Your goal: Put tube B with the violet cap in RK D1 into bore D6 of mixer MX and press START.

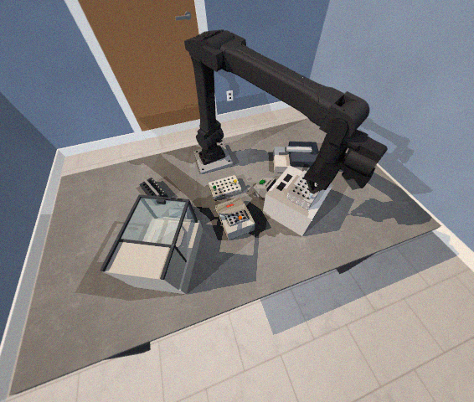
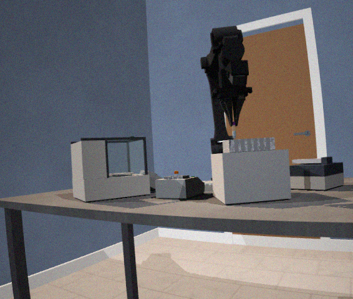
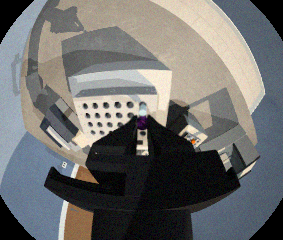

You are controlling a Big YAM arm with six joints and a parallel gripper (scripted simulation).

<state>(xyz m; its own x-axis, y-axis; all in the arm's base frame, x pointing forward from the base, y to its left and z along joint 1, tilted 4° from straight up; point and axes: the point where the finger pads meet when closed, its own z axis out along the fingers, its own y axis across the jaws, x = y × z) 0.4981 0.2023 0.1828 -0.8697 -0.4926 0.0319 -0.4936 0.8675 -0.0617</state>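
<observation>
My gripper (image 2: 234, 124) is shut on tube B (image 2: 234, 130), a thin clear tube with a violet cap, and holds it upright. It hangs over the corner of the drilled shaking block (image 2: 249, 144) on the mixer MX (image 2: 251, 175), with its tip just at the block's top. In the overhead view the gripper (image 1: 314, 187) is over the far right edge of the mixer (image 1: 293, 203). The wrist view shows the tube (image 3: 143, 116) next to the grid of bores (image 3: 111, 115). The bore under the tip is hidden. No lit lamp shows on the mixer's top.
The rack RK (image 1: 225, 187) holds a few capped tubes near the arm's base. The dry block DB (image 1: 237, 218) stands left of the mixer, with the glass-walled balance (image 1: 155, 244) further left. The spectrophotometer SP (image 1: 296, 156) is behind the mixer. A small green spot (image 1: 261, 182) sits by the mixer's front.
</observation>
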